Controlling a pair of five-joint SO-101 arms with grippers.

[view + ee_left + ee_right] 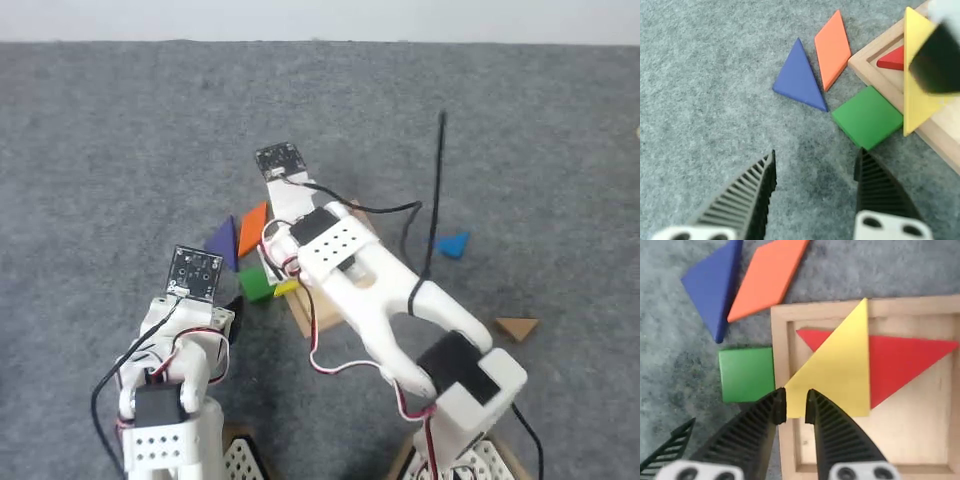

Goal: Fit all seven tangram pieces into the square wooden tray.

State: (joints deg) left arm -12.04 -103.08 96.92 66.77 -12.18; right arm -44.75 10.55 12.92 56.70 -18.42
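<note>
One yellow triangle [840,365] clamped in right hand [795,405] over tray [781,340]; left hand [816,155] gapes.

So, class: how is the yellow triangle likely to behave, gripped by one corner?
Probably stiff: the yellow triangle shows flat, straight edges though pinched only at a corner by the right gripper. It may pivot there. Smooth faces suggest it could slide over the red triangle.

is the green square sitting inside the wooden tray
No, the green square lies on the grey mat outside the wooden tray, beside its outer wall.
</note>
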